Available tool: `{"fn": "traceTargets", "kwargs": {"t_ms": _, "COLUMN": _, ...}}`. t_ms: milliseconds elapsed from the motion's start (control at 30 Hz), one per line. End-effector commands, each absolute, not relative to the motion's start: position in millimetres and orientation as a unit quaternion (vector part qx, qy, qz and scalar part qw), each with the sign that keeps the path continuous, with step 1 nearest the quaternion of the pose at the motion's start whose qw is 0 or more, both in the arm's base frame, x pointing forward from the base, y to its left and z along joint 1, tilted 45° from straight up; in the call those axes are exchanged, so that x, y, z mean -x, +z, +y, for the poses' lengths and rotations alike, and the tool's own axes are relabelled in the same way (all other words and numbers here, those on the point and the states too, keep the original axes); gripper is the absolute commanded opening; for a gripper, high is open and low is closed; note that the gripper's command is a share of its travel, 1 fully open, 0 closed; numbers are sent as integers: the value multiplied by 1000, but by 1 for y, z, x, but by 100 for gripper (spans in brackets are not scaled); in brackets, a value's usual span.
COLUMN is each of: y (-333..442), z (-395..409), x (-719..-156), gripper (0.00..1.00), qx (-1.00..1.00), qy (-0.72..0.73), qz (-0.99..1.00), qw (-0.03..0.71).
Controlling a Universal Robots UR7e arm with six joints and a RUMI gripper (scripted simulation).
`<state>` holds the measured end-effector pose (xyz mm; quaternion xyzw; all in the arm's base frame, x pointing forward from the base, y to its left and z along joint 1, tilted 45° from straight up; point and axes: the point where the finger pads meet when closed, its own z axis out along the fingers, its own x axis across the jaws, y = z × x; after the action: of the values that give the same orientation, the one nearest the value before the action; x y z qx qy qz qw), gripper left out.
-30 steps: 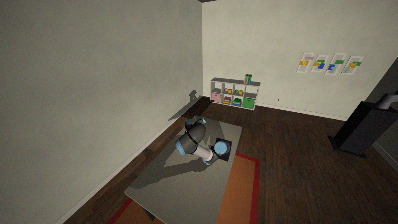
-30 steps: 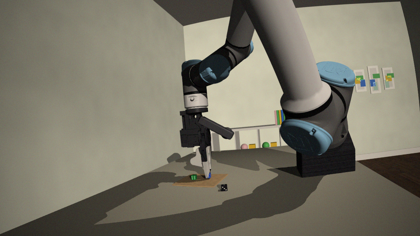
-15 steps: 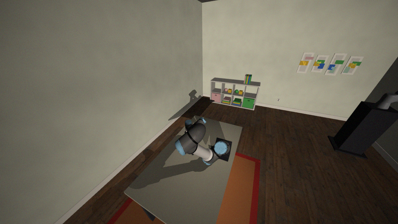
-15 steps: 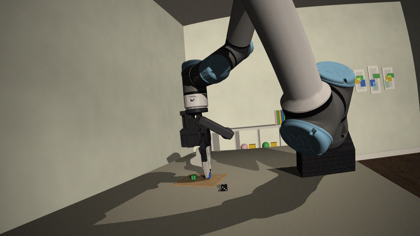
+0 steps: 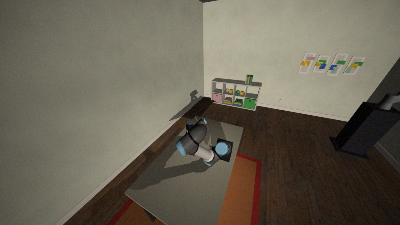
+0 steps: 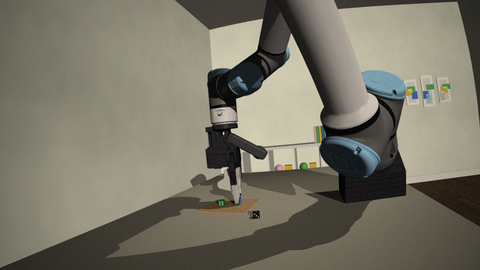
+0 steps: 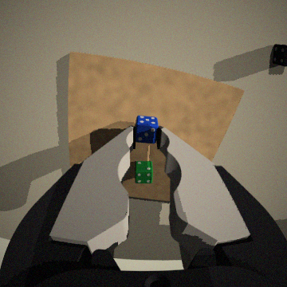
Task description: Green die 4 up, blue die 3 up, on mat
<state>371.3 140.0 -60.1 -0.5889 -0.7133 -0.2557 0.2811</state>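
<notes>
We had blue die (image 6: 239, 200) (image 7: 147, 129) gripped in hand (image 6: 238, 201) (image 7: 145, 127), low at mat (image 6: 246, 206) (image 7: 155, 84). We saw green die (image 6: 221, 202) (image 7: 143, 172) on mat, near blue one. We saw black die (image 6: 256, 214) (image 7: 281, 55) off mat, on surface (image 5: 192, 192) (image 6: 201, 234) (image 7: 159, 28).

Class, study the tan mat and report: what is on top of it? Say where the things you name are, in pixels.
On the tan mat (image 6: 249, 203) (image 7: 104, 88) sits the green die (image 6: 221, 202) (image 7: 143, 172). The blue die (image 6: 239, 200) (image 7: 147, 129) is over it, between the tool's (image 6: 238, 202) (image 7: 147, 137) fingers; whether it touches is unclear. Mat beneath the green die is covered.
</notes>
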Motion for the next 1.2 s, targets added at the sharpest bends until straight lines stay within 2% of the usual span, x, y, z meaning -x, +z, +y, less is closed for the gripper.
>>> {"fn": "traceTargets", "kwargs": {"t_ms": 0, "y": -60, "z": 140, "x": -372, "gripper": 0, "qx": 589, "qy": -256, "qz": -713, "qw": 281}}
{"fn": "traceTargets", "kwargs": {"t_ms": 1167, "y": -63, "z": 142, "x": -371, "gripper": 0, "qx": 589, "qy": -256, "qz": -713, "qw": 281}}
